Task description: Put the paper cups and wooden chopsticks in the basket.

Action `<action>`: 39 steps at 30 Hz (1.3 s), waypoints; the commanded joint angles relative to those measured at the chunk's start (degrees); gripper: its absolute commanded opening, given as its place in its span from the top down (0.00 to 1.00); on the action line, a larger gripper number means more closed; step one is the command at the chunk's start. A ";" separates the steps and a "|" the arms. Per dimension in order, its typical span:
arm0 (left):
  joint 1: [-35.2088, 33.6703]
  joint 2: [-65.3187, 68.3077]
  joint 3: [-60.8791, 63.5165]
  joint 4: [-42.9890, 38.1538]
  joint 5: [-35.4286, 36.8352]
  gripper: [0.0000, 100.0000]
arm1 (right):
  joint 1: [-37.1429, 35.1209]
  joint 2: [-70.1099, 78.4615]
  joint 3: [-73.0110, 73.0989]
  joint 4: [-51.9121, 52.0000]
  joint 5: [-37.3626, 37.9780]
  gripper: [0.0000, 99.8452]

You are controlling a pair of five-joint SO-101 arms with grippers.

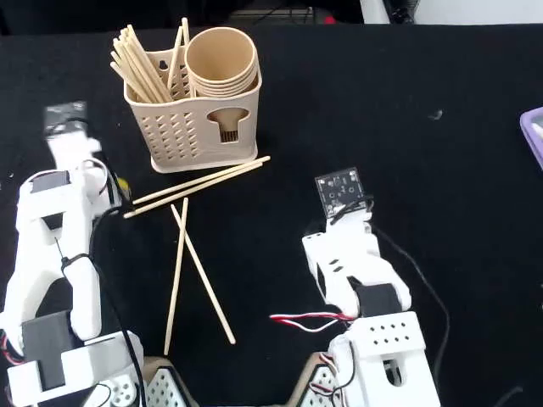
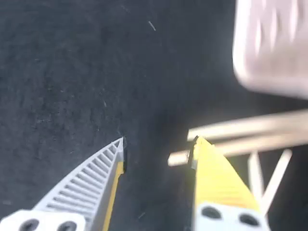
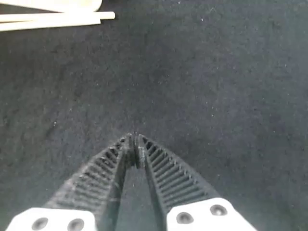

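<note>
A cream basket (image 1: 199,127) stands at the back left, holding stacked paper cups (image 1: 221,55) and a bundle of wooden chopsticks (image 1: 140,68). Two loose chopsticks (image 1: 199,182) lie side by side in front of it; two more (image 1: 191,271) lie crossed nearer the arms. My left gripper (image 2: 159,144) is open just above the cloth, its yellow fingertip (image 2: 197,147) at the near ends of the paired chopsticks (image 2: 250,134), with the basket (image 2: 272,48) beyond. In the high view the left gripper (image 1: 119,191) sits at that pair's left end. My right gripper (image 3: 134,147) is shut and empty over bare cloth, far from the chopsticks (image 3: 53,19).
A black cloth (image 1: 407,127) covers the table. A purple object (image 1: 534,136) shows at the right edge. The right arm (image 1: 356,271) stands at the front centre-right, the left arm (image 1: 51,254) along the left side.
</note>
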 commanded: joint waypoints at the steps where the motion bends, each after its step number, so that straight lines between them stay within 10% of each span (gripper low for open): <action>1: 1.36 1.76 0.13 -6.24 7.65 0.77 | 0.62 -1.19 0.66 -1.49 -0.35 0.99; 11: 3.74 18.81 -7.43 -7.38 15.03 0.77 | 0.62 -1.19 1.01 -1.49 -0.35 0.99; 39: 3.47 21.19 -6.55 10.46 -5.63 0.81 | 0.62 -1.36 1.01 -1.58 -0.35 0.99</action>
